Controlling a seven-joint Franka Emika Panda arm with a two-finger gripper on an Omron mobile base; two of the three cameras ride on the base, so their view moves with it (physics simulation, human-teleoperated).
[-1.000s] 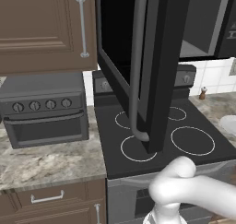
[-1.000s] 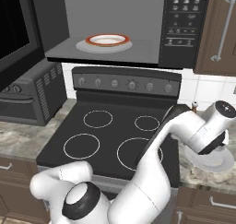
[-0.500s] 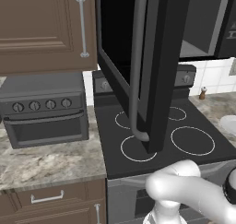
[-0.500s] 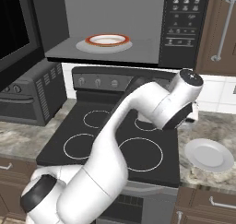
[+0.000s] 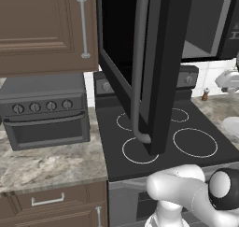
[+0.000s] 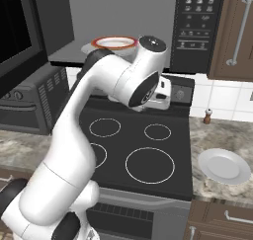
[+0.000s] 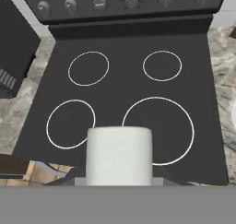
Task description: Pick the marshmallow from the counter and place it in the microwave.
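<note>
Now my jaws sit clamped on the marshmallow [image 7: 119, 155] above the stovetop [image 7: 129, 103]. Clipping the microwave [image 6: 123, 21] could knock it loose.

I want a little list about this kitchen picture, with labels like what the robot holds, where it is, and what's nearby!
holding: marshmallow, white, in the shut end effector
hand position: above the black stovetop
microwave: door open, plate with red rim inside
counter: white plate and small brown shaker on it
toaster oven: left of the stovetop
</note>
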